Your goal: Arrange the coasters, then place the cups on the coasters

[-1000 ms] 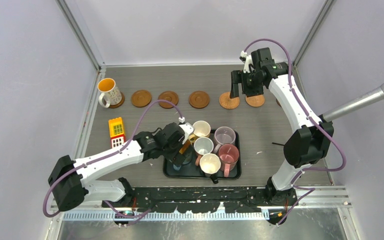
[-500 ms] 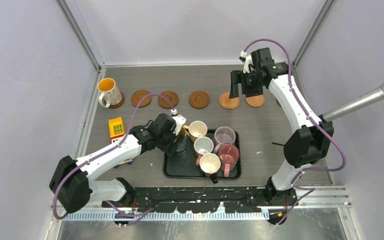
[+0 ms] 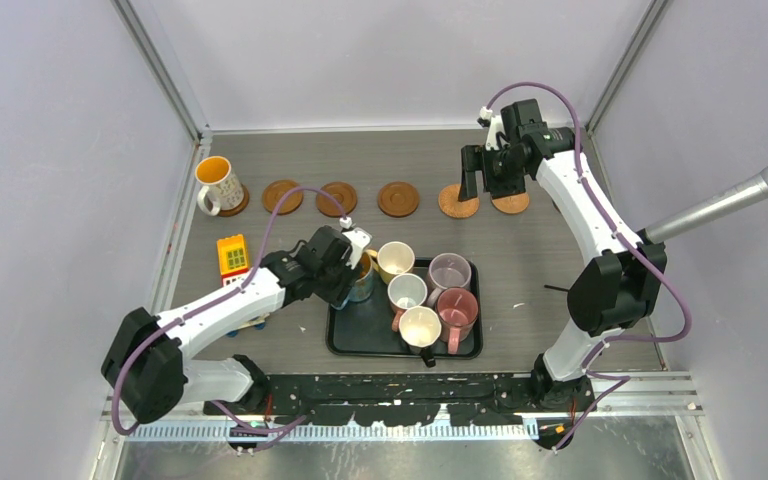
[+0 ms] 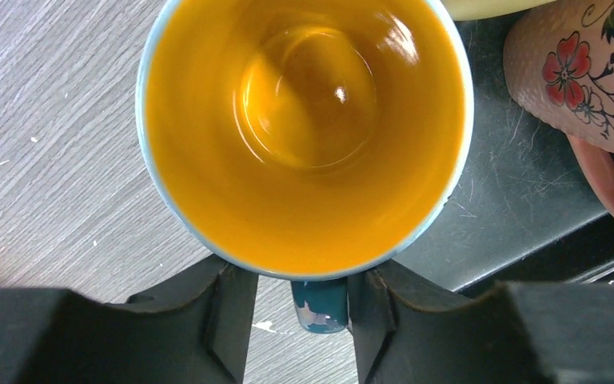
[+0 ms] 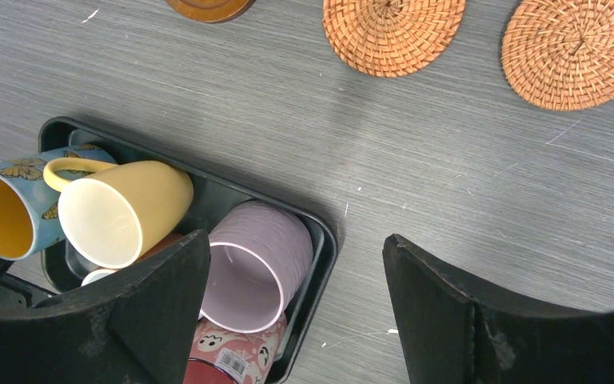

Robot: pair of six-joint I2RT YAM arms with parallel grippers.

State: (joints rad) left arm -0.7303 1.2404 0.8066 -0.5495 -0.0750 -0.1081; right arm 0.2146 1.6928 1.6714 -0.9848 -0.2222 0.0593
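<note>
At the far-left corner of the black tray (image 3: pixel 360 335), my left claw (image 4: pixel 304 298) has its fingers either side of the handle (image 4: pixel 320 308) of the blue mug (image 4: pixel 304 136), narrowed in around it. One finger looks to touch the handle and the other shows a sliver of gap, so I can't tell if it's truly clamped. The mug's orange inside faces the wrist cam, and it sits half over the tray, half over the counter (image 3: pixel 540 260). Resting or lifted, can't tell. The right-wrist cam shows butterflies on its side, w/ the yellow mug (image 5: pixel 120 212) right against it.

Also in the tray, packed close: floral-print mug (image 4: pixel 576 72), lilac mug (image 3: pixel 449 270), cream mug (image 3: pixel 420 325), pink mug (image 3: pixel 457 305).

My right claw (image 5: pixel 296 244) hangs released, fingers spread wide w/ nothing between them, over the far side of the counter near two woven coasters (image 5: pixel 393 32). Left of those, approx in one row, are three ringed wooden coasters (image 3: pixel 337 197), then a white mug (image 3: pixel 215 180) w/ orange inside standing on the leftmost coaster (image 3: pixel 236 206). A yellow, red and white toy on wheels stands on the counter partly under my left forearm
</note>
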